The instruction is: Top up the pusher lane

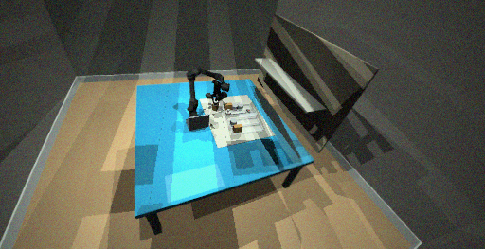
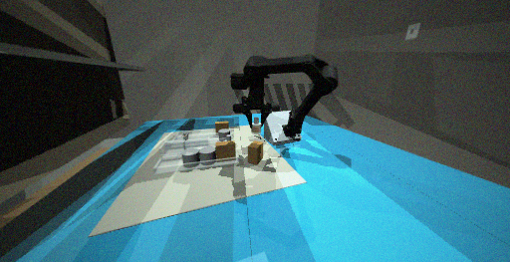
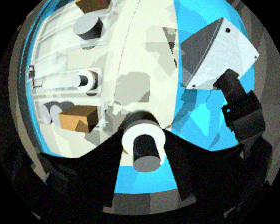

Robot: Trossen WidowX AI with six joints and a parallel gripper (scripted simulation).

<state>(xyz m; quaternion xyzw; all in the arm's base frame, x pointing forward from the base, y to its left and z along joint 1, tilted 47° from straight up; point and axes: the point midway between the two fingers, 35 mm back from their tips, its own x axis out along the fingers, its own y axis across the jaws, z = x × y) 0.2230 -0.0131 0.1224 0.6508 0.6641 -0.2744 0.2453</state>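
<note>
My gripper [image 1: 215, 100] [image 2: 256, 120] [image 3: 143, 132] is shut on a small jar [image 2: 256, 124] [image 3: 147, 151] with a grey lid and a white body. It holds the jar upright by the mat's edge near the arm's base, seemingly a little above the mat [image 2: 199, 194] [image 1: 237, 139]. The clear lane rack [image 2: 171, 154] [image 3: 54, 76] lies on the mat beyond the gripper. Two grey jars [image 2: 190, 157] [image 2: 206, 153] stand in its near lane beside an orange block [image 2: 225, 149]. Another grey jar [image 2: 224, 133] [image 3: 91, 26] stands further back. A small white jar [image 3: 87, 80] shows in the wrist view.
A loose orange block [image 2: 255, 151] [image 3: 79, 119] stands on the mat near the rack, and another [image 2: 221, 125] at the back. The arm's grey base box [image 2: 276, 127] [image 3: 213, 56] sits close beside the gripper. A shelf unit [image 1: 302, 88] stands beyond the table.
</note>
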